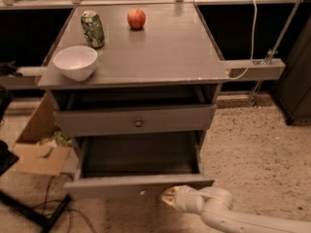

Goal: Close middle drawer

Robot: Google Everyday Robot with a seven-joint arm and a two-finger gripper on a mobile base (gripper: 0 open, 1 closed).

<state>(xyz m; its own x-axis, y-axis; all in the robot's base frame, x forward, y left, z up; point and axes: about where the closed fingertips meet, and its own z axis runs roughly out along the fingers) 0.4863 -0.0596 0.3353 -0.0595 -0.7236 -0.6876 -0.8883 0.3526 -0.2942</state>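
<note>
While the middle drawer (138, 185) stands open, its inside bare, the gripper (169, 198), grip state unclear, sits beside its front.

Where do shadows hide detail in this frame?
Camera view: the tabletop is evenly lit; the middle drawer has its inside in dim shadow under the upper drawer; the gripper, at the middle drawer's front panel, is well lit.

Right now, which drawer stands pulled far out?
The lower drawer, slim front and tiny knob, its grey inside showing; the upper drawer with the dark knob sits nearly shut. The gripper is at the lower front panel.
</note>
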